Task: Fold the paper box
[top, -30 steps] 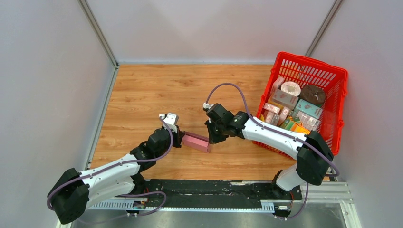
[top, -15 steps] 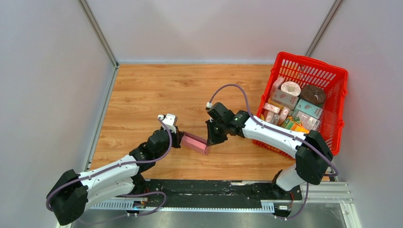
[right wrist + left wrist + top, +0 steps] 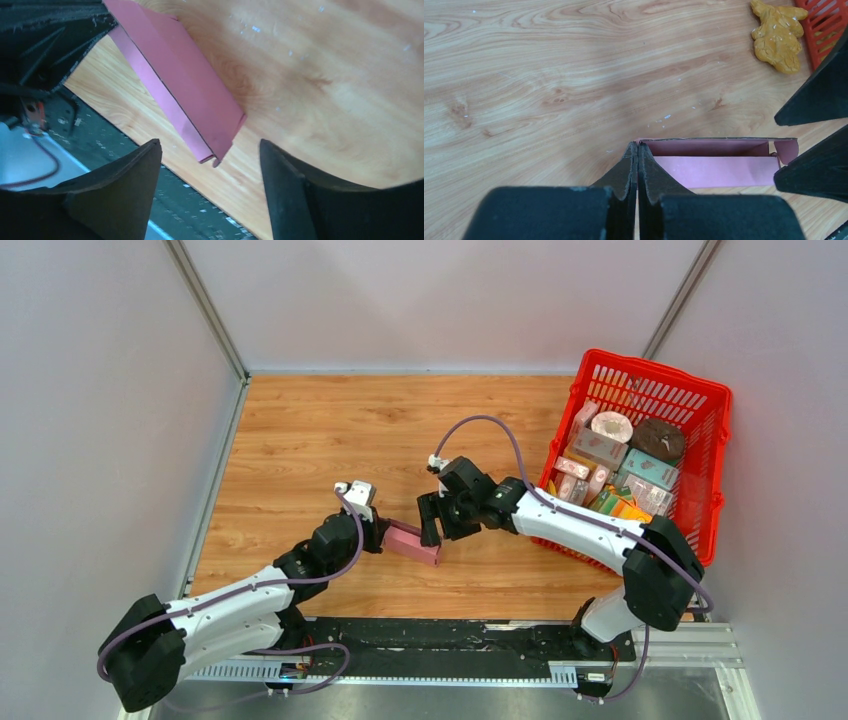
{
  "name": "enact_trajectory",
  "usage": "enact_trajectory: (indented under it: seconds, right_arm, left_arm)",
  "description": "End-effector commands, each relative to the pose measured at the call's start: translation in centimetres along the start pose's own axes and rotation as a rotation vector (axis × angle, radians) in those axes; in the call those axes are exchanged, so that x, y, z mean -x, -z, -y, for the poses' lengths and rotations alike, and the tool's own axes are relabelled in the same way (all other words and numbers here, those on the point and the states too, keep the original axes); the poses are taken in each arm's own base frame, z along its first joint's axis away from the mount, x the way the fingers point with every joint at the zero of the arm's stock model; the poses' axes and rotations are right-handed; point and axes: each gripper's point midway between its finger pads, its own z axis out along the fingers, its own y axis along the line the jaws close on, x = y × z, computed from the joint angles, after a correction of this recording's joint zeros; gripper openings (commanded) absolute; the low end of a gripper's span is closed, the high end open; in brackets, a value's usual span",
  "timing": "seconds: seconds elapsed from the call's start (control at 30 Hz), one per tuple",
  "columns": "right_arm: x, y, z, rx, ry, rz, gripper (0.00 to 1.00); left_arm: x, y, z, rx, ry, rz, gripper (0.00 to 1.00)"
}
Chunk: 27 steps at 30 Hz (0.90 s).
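Left end effector (image 3: pixel 638 150) pinched on one end of the paper box (image 3: pixel 413 541) held above the table (image 3: pixel 330 440) between my arms, right end effector (image 3: pixel 432 530) spread wide at its other end; body looks formed, that end's flap not yet tucked

At bottom centre, the left gripper (image 3: pixel 638 150) pinches the left corner of the open box (image 3: pixel 719 169). Black fingers (image 3: pixel 819 97) flank the box's right end. A yellow lump (image 3: pixel 776 37) lies beside the basket (image 3: pixel 830 24) at upper right.

A red basket (image 3: pixel 650 375) of cartons (image 3: pixel 598 448) sits at the wooden table's (image 3: pixel 330 440) right edge; a yellow lump (image 3: pixel 778 36) lies just beside it.
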Motion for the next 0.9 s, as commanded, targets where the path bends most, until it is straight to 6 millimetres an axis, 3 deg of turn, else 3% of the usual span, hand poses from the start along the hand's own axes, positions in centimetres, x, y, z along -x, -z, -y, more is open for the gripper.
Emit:
enact_trajectory:
  seconds: [0.0, 0.13, 0.27, 0.5, 0.63, 0.87]
  right_arm:
    - [3.3, 1.6, -0.6, 0.034, 0.334, 0.178, 0.77]
    - [3.3, 1.1, -2.2, 0.087, 0.493, 0.164, 0.81]
    - [1.6, -1.0, -3.8, 0.093, 0.609, 0.138, 0.80]
    - [2.1, -3.9, -2.1, -0.106, 0.682, 0.177, 0.73]
    - [2.3, -4.5, -0.8, -0.171, 0.684, 0.190, 0.57]
    - [1.4, -5.2, -0.5, -0.151, 0.718, 0.160, 0.35]
  left_arm:
    - [-3.0, 0.6, -0.3, -0.005, -0.017, -0.110, 0.00]
    - [-3.1, 0.7, -0.5, 0.002, -0.018, -0.110, 0.00]
    - [-3.2, 0.7, -0.4, 0.002, -0.019, -0.118, 0.00]
    - [-2.9, 0.7, 0.1, -0.016, -0.010, -0.128, 0.00]
    - [-2.7, 1.0, 0.5, -0.035, -0.004, -0.141, 0.00]
    - [-2.6, 1.4, 0.3, -0.024, -0.025, -0.153, 0.00]
